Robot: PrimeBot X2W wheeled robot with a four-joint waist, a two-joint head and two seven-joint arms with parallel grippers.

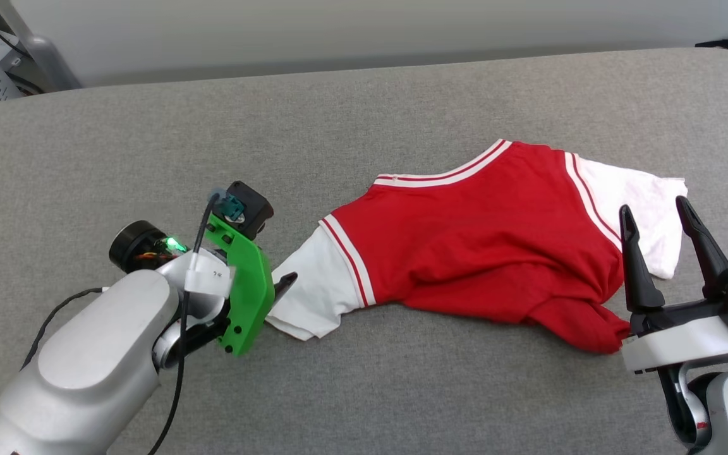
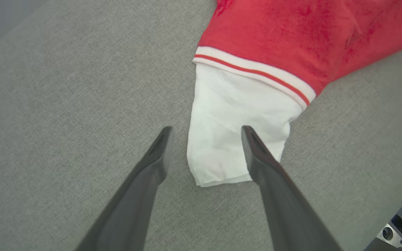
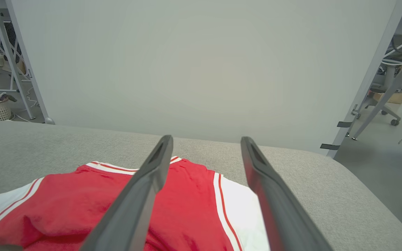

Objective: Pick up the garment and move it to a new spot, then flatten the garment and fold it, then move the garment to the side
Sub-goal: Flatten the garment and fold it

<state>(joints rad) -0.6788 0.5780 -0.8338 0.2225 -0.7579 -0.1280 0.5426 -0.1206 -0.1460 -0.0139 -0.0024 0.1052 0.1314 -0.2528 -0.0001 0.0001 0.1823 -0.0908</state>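
Head view: red soft T-shirt w/ white sleeves (image 1: 484, 246) crumpled on grey fabric tabletop (image 1: 149, 145). Left gripper (image 2: 207, 129) spread wide, straddling shirt's sleeve cuff; right gripper (image 1: 653, 205) spread, empty, by shirt's other sleeve. Likely step 1, pick-up. Next: pinch both sleeves, lift.

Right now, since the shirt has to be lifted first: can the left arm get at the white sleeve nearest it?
Probably yes. The left gripper is open right at the white sleeve, with one finger over the cloth and the other beside its edge, and nothing in between.
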